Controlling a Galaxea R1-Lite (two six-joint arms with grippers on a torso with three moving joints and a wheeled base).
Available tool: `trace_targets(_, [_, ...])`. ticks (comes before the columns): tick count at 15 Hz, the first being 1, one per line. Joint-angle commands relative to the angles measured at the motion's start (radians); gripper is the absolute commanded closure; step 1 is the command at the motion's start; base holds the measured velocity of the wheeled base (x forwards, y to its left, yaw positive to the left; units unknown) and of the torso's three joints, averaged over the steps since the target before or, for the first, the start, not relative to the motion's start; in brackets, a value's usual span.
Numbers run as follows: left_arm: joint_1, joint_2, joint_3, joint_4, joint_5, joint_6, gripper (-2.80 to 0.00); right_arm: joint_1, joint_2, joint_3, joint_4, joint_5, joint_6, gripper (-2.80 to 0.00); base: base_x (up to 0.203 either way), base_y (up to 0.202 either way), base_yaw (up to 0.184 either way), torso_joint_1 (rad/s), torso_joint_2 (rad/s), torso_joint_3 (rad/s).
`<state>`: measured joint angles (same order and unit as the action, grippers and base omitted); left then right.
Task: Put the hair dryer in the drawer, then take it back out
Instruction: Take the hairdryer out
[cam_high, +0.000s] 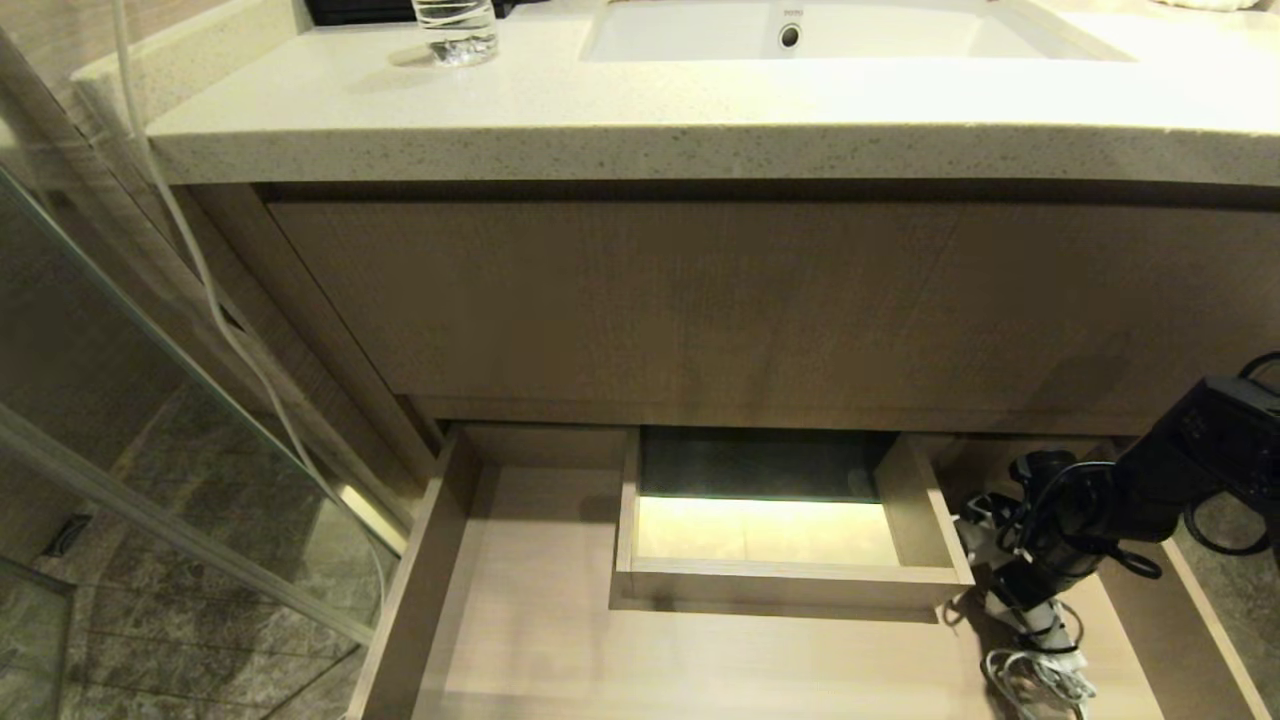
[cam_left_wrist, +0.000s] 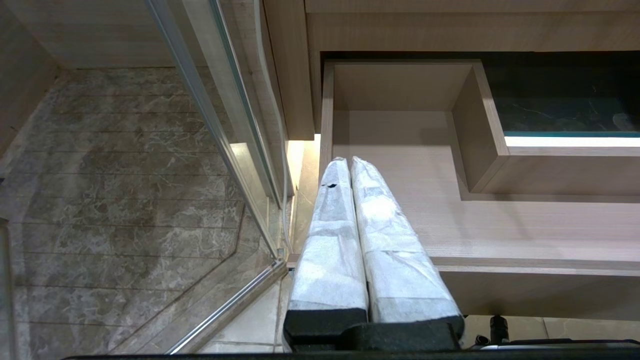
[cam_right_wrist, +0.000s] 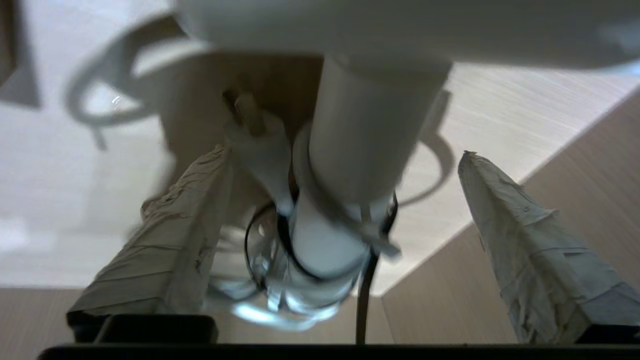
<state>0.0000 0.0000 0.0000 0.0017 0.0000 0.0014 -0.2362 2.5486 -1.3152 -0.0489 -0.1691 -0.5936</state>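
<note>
Right claw (cam_right_wrist: 345, 220) gapes around hair dryer (cam_right_wrist: 360, 135) near drawer (cam_high: 430, 560) wall.

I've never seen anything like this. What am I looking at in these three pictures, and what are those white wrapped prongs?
It is a two-armed robot at a bathroom vanity. One picture looks down from its head; the others come from cameras on each wrist. The wrapped prongs are its jaws. The open wooden drawer holds a white hair dryer with its cord at its right side. The right gripper straddles the dryer's handle, jaws spread, not squeezing it. The left gripper waits shut by the drawer's left end. A glass stands on the counter.
</note>
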Motion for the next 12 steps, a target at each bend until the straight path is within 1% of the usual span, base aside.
trace_targets(1, [0.000, 0.000, 0.000, 0.000, 0.000, 0.000, 0.00, 0.000, 0.051, -0.028, -0.001, 0.001, -0.003, -2.80, 0.000, 0.000, 0.000, 0.000, 0.00, 0.000])
trace_targets(11, [0.000, 0.000, 0.000, 0.000, 0.000, 0.000, 0.00, 0.000, 0.114, -0.082, -0.019, 0.031, -0.007, -2.80, 0.000, 0.000, 0.000, 0.000, 0.00, 0.000])
trace_targets(12, [0.000, 0.000, 0.000, 0.000, 0.000, 0.000, 0.00, 0.000, 0.114, -0.082, -0.019, 0.031, -0.013, 0.00, 0.000, 0.000, 0.000, 0.000, 0.00, 0.000])
